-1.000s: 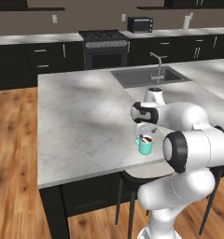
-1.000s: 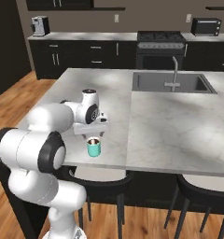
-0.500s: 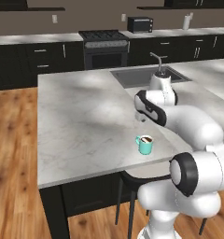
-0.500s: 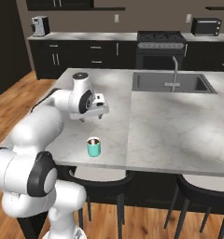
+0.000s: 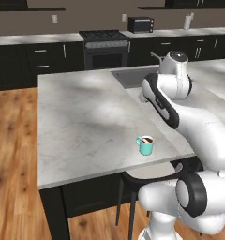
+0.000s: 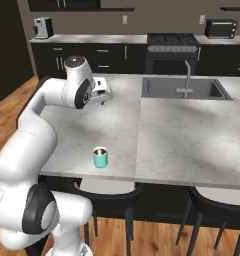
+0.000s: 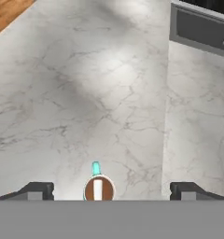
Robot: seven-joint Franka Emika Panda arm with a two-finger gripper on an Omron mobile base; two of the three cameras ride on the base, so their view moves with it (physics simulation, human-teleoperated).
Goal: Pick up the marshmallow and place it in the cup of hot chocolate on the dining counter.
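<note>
The cup of hot chocolate (image 5: 146,144), a small teal mug, stands near the front edge of the dining counter (image 5: 81,117). From the other side the cup (image 6: 100,157) sits well below and in front of my gripper (image 6: 103,101). My gripper hangs open and empty high over the marble. Looking down the hand, the marshmallow (image 7: 98,188) is a white block floating in the brown drink of the cup (image 7: 99,179). The cup lies between my spread fingertips (image 7: 37,191), far beneath the gripper (image 7: 112,190).
A steel sink (image 6: 182,88) with a tap (image 6: 187,75) is set in the counter beyond the cup, also seen as the sink (image 7: 201,27). Dark stools (image 6: 218,201) stand under the front edge. A stove (image 5: 104,43) and black cabinets line the back wall.
My arm has risen from just above the cup, roughly straight up. The jaws stayed wide apart, and the cup has not moved.
</note>
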